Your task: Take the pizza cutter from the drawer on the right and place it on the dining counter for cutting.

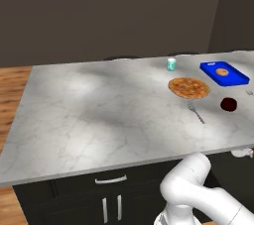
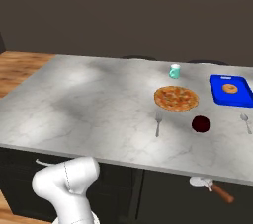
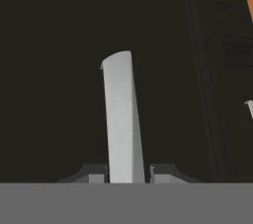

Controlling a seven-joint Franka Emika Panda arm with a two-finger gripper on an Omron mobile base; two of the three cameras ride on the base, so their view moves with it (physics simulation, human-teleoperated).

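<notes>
In the hand view a silver drawer handle (image 3: 121,119) runs up a black front, and my gripper (image 3: 127,173) sits around its near end, one dark fingertip close on each side. The pizza cutter (image 2: 212,186), a round silver blade with a brown wooden handle, lies just below the front edge of the dining counter (image 2: 99,104) at the right. A pale bit of it peeks out below the counter's front edge, at the left base view's right edge (image 1: 243,152). The marble slab of the dining counter (image 1: 99,115) spreads wide above black cabinet fronts.
On the counter's right part are a pizza (image 2: 176,98), a fork (image 2: 157,124), a dark red bowl (image 2: 200,124), a teal cup (image 2: 174,71), a spoon (image 2: 245,123) and a blue tray (image 2: 217,94) with a doughnut. My white arm bends down in front of the cabinets (image 1: 110,180).
</notes>
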